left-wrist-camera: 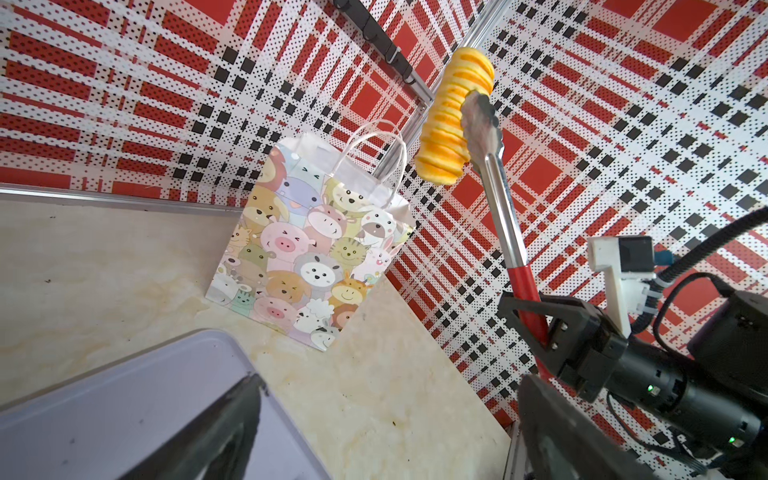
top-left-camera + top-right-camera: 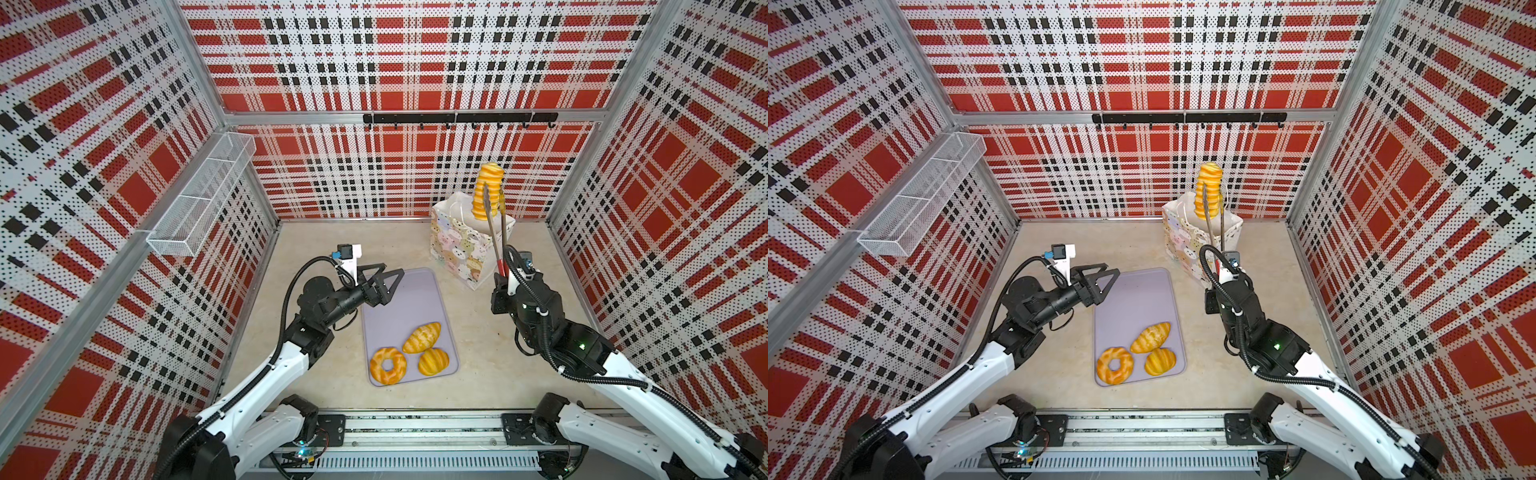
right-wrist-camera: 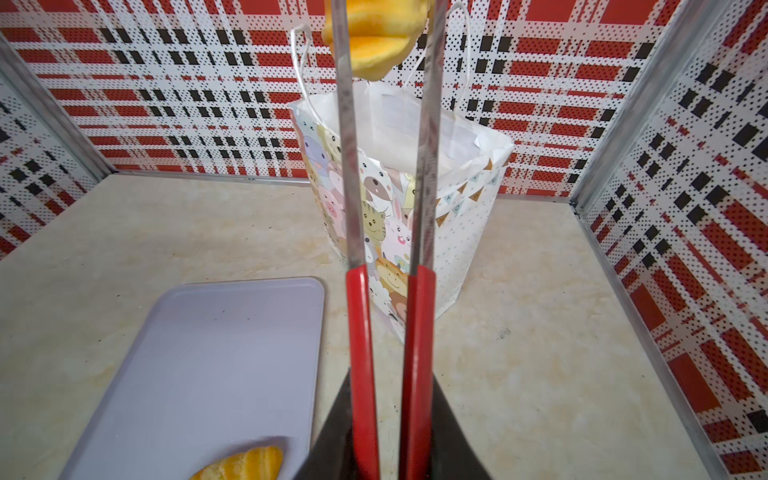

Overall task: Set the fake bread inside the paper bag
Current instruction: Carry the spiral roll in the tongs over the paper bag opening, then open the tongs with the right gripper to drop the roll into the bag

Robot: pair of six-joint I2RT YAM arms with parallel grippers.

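My right gripper (image 2: 503, 276) (image 3: 390, 382) is shut on the red handles of metal tongs (image 2: 496, 237) (image 3: 353, 187). The tongs pinch a ridged long roll of fake bread (image 2: 489, 191) (image 1: 453, 120), held upright above the open mouth of the paper bag (image 2: 457, 245) (image 3: 415, 199). The bag stands at the back right, printed with cartoon animals. A ring doughnut (image 2: 388, 365), another long roll (image 2: 422, 337) and a round bun (image 2: 433, 361) lie on the lavender tray (image 2: 399, 299). My left gripper (image 2: 392, 270) (image 1: 390, 378) hangs open and empty over the tray's far left corner.
A wire mesh basket (image 2: 203, 195) is fixed to the left wall. A black hook rail (image 2: 459, 118) runs along the back wall. Plaid walls enclose the beige tabletop on three sides, and the bag stands close to the back right corner.
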